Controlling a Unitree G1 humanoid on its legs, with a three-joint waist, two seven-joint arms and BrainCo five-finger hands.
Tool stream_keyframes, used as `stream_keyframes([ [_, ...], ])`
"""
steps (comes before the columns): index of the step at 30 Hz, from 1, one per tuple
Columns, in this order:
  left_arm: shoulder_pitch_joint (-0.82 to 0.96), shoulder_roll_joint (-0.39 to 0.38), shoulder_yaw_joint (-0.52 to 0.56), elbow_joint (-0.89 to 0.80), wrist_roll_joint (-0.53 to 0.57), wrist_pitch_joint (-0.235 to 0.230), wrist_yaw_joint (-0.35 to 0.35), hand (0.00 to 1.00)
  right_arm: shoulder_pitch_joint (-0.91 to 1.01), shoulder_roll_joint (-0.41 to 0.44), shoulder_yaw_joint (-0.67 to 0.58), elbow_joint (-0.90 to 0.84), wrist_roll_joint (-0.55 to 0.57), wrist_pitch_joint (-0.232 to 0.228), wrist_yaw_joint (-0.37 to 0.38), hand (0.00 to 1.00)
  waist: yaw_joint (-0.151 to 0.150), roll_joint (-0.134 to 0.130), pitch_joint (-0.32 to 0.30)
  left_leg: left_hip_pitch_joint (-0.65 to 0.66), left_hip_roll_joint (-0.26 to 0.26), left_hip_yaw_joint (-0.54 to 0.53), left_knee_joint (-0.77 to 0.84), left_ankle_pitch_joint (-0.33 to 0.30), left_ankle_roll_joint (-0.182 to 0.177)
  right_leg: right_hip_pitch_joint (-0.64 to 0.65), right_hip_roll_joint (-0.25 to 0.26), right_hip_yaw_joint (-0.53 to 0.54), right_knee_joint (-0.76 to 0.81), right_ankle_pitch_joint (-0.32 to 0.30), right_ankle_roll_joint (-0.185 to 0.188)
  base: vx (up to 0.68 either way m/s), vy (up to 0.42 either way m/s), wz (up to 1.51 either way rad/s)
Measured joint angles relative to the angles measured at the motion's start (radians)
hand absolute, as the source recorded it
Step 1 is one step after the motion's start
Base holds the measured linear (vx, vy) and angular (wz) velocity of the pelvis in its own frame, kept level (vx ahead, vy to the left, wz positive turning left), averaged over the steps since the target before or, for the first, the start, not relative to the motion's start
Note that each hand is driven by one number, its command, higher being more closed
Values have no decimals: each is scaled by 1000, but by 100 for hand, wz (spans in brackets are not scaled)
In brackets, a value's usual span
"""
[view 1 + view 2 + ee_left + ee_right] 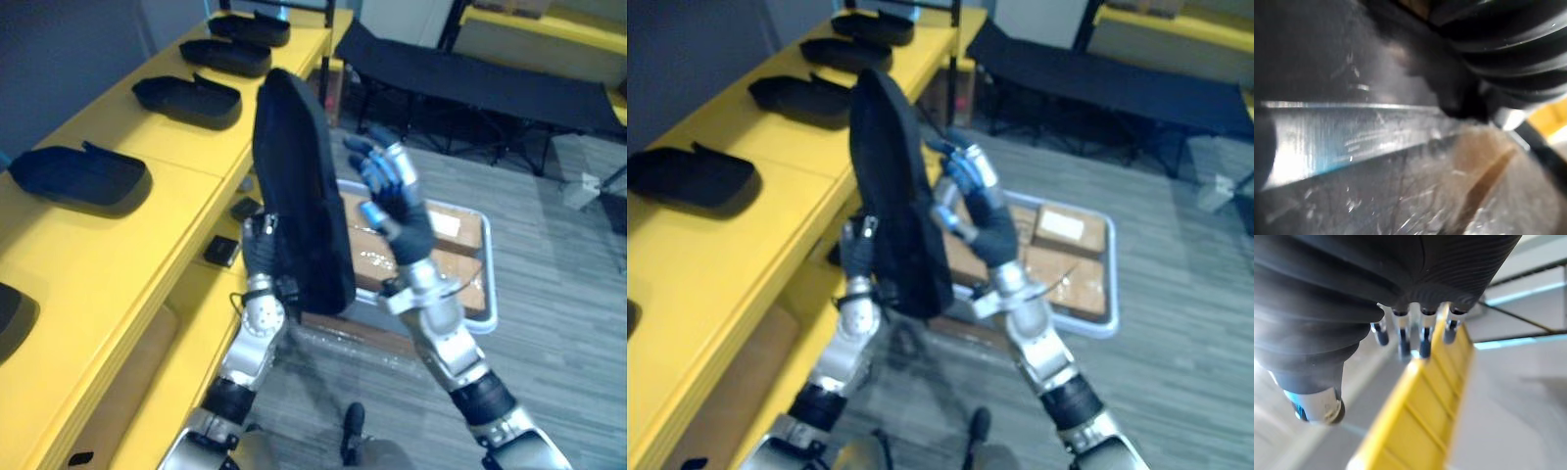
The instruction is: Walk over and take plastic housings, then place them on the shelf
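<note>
We see the black housing (299,196) held upright beside the yellow shelf (147,245), its lower end against the left hand (261,240), whose grip we cannot tell, with the right hand (392,201) spread open alongside.

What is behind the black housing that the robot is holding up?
Behind the housing, a grey tray of cardboard boxes sits on the floor; the housing covers the tray's left part. The left hand shows at its lower edge, the open right hand beside it.
</note>
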Motion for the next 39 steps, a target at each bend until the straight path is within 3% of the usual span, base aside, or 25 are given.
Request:
stream_keyframes([
  [2,36,1,31,-36,6,-30,0,100,60,6,-87,-14,19,20,-20,0,-2,3,-7,14,0,14,-12,0,-1,1,0,11,0,0,0,10,26,-15],
  [6,105,-1,88,-123,6,-83,4,100,251,14,-260,-15,21,64,-70,0,-26,34,-33,30,3,43,-17,-6,-2,-7,3,41,4,-2,3,39,33,-20],
  [9,127,-8,120,-153,17,-101,22,100,343,34,-336,-15,39,64,-65,0,-40,52,-44,33,5,59,-17,-13,-3,-16,5,57,8,-1,3,35,32,-21],
  [10,134,-17,144,-175,43,-105,46,100,379,50,-375,-15,38,64,-66,0,-58,55,-46,33,6,65,-18,-15,-3,-20,6,63,8,-1,4,5,24,-14],
  [13,149,-17,198,-212,81,-112,77,100,431,73,-430,-15,33,64,-72,0,-77,55,-46,43,6,73,-30,-15,-4,-20,9,72,8,-1,4,-9,19,-11],
  [17,222,-17,239,-336,139,-135,96,100,501,98,-441,10,-80,97,-168,0,-76,55,-46,45,6,90,-42,-16,-4,-31,9,86,3,-3,6,-30,15,-9],
  [20,292,-18,231,-414,190,-147,101,100,534,126,-430,34,-80,104,-190,0,-76,56,-46,47,5,90,-47,-15,-5,-33,9,87,8,-4,7,0,0,0],
  [22,307,-19,229,-426,199,-149,101,100,534,129,-427,43,-77,103,-184,0,-75,56,-45,47,4,90,-46,-15,-5,-33,9,87,9,-4,6,0,0,0],
  [28,316,-14,300,-426,200,-147,125,100,453,115,-389,53,-47,94,-54,0,-71,64,-44,47,-10,34,-48,-15,-4,8,-5,32,8,-18,13,-14,18,24],
  [29,321,-14,326,-435,200,-146,139,100,433,107,-360,64,-47,88,-38,0,-64,65,-44,47,-16,9,-49,-15,-4,20,-9,13,8,-23,13,-13,24,64],
  [31,365,-15,418,-505,199,-129,178,100,362,103,-216,87,-50,84,-28,0,-9,70,-43,39,-40,-60,-65,-1,2,50,-24,-58,7,-37,19,-9,23,89],
  [33,393,-18,463,-551,199,-114,192,100,321,103,-139,99,-62,85,-31,0,16,72,-44,28,-50,-106,-71,10,5,60,-32,-103,4,-43,23,8,11,87],
  [35,457,-35,554,-620,198,-103,194,100,215,110,-25,167,-70,110,-43,0,93,72,-44,26,-76,-177,-107,41,12,88,-50,-176,0,-47,29,34,34,100],
  [36,477,-45,572,-636,196,-105,190,100,189,114,-2,189,-75,117,-46,0,110,71,-44,26,-82,-193,-115,47,14,94,-54,-195,0,-50,32,70,49,90],
  [37,513,-65,611,-661,191,-109,185,100,139,125,35,227,-79,135,-57,0,148,71,-45,28,-95,-223,-126,54,16,107,-59,-224,0,-56,41,69,39,74],
  [39,566,-92,674,-685,163,-144,173,100,63,147,87,287,-98,170,-71,0,205,67,-47,28,-110,-251,-130,57,20,125,-68,-254,0,-58,44,72,62,61],
])
